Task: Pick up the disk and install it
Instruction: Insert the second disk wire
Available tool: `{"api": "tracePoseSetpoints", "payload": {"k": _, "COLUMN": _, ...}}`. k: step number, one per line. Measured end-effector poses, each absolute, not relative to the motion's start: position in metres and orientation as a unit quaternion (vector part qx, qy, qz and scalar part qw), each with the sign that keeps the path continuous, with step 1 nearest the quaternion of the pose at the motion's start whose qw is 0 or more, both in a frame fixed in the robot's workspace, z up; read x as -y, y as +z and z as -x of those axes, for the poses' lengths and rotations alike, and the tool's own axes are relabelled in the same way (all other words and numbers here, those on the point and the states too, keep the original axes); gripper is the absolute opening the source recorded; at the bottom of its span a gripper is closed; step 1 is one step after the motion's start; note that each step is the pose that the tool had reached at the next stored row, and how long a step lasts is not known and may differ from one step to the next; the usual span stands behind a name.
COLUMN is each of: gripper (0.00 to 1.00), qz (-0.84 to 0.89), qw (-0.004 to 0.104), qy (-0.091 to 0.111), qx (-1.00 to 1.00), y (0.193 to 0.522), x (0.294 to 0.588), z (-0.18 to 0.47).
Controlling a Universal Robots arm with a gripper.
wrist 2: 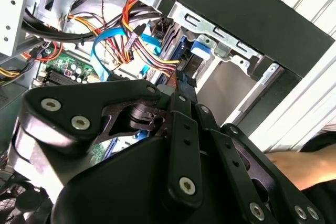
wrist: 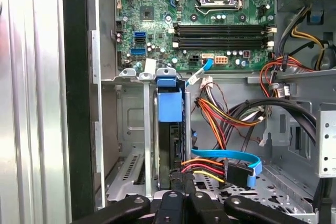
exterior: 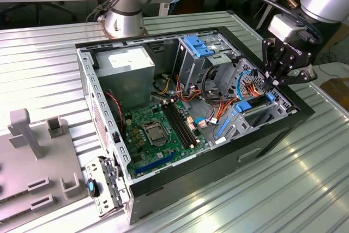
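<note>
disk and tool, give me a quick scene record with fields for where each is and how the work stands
disk: dark drive with blue rails, standing on edge in the metal bay slot at the case's corner
tool: at the case's end on the exterior view's right, fingertips drawn together directly over the disk's end
contact: no grip on the disk, cannot tell if it touches
cables: orange, yellow and blue leads beside the disk
case: open computer case, motherboard exposed
work state: disk already in the bay
</note>
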State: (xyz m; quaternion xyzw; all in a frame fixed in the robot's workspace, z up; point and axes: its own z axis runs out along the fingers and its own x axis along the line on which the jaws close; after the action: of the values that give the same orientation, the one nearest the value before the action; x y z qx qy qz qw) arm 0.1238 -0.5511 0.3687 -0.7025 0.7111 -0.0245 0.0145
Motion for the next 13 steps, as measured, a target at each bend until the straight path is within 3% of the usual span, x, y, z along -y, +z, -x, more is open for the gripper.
{"api": "tracePoseSetpoints", "payload": {"k": 7, "gripper": 0.11, "qz": 0.705, "qw": 0.011, "qy": -0.021, "qx": -0.709, "y": 0.388, "x": 0.551, "z": -0.124}}
{"api": "tracePoseSetpoints", "payload": {"k": 8, "gripper": 0.17, "qz": 0.705, "qw": 0.011, "qy": -0.02, "qx": -0.709, "y": 0.388, "x": 0.551, "z": -0.124}}
{"api": "tracePoseSetpoints", "payload": {"k": 9, "gripper": 0.17, "qz": 0.705, "qw": 0.011, "qy": -0.02, "qx": -0.709, "y": 0.388, "x": 0.551, "z": -0.124}}
{"api": "tracePoseSetpoints", "payload": {"k": 12, "gripper": 0.36, "qz": 0.705, "qw": 0.011, "qy": -0.02, "qx": -0.709, "y": 0.389, "x": 0.551, "z": -0.124}}
{"api": "tracePoseSetpoints", "payload": {"k": 13, "gripper": 0.36, "qz": 0.705, "qw": 0.01, "qy": -0.018, "qx": -0.709, "y": 0.392, "x": 0.551, "z": -0.124}}
